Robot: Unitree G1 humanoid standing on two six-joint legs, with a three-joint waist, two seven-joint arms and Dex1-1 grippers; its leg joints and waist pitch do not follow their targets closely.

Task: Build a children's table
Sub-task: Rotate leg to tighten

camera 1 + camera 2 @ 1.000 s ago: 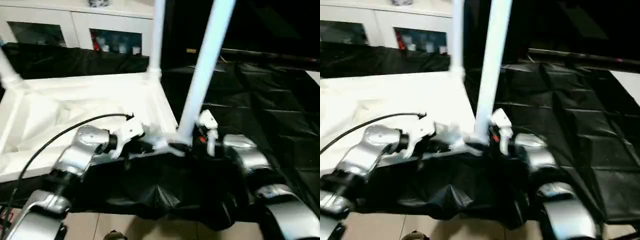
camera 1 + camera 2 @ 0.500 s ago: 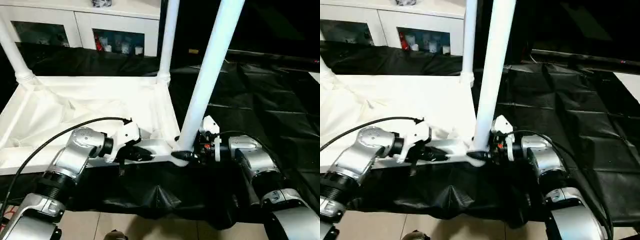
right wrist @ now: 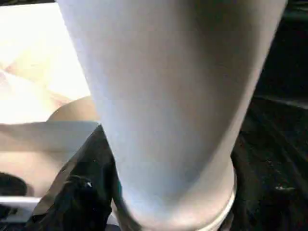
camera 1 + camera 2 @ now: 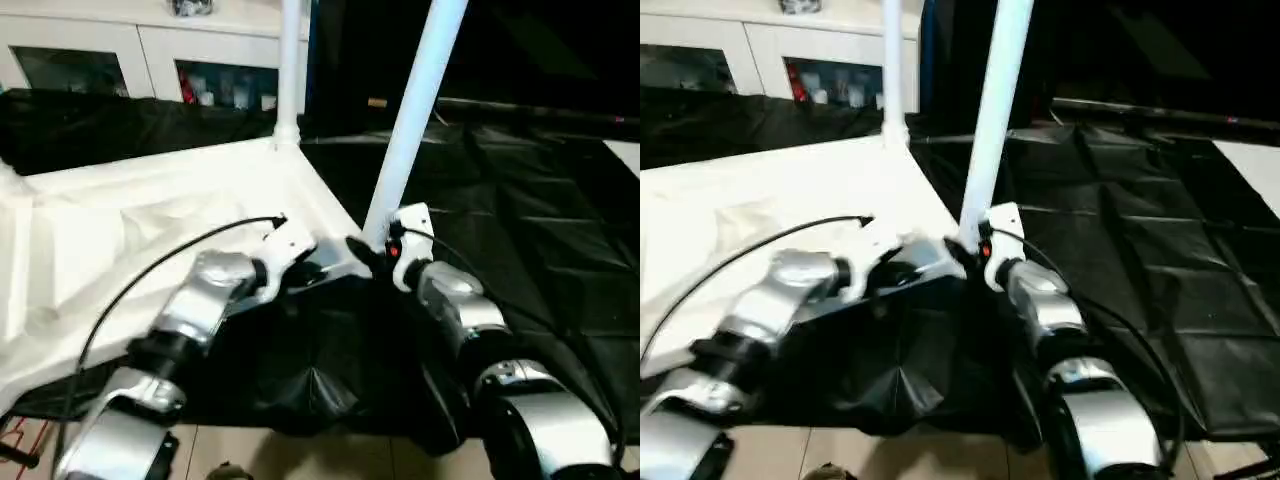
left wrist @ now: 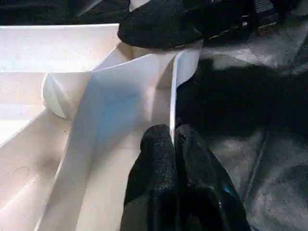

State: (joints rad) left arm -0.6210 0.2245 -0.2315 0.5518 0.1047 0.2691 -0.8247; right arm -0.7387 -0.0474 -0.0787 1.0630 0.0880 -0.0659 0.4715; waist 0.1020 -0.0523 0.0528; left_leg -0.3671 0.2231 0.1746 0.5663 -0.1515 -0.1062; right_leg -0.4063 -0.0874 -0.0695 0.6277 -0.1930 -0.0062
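Left gripper [image 5: 172, 144] clamped on tabletop [image 4: 150, 220] near rim. Right gripper [image 4: 372, 252] at near-corner leg [image 4: 410, 120] base; grip unclear. Since a second ago the top's swung and tilted: repositioning. Far leg [image 4: 289, 70] seated beyond; cabinet [image 4: 150, 55] behind.

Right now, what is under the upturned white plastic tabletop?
Black plastic sheeting lies under the upturned white plastic tabletop and spreads out to the robot's right, hanging over the near edge. Whatever supports the sheeting beneath is covered and cannot be seen.
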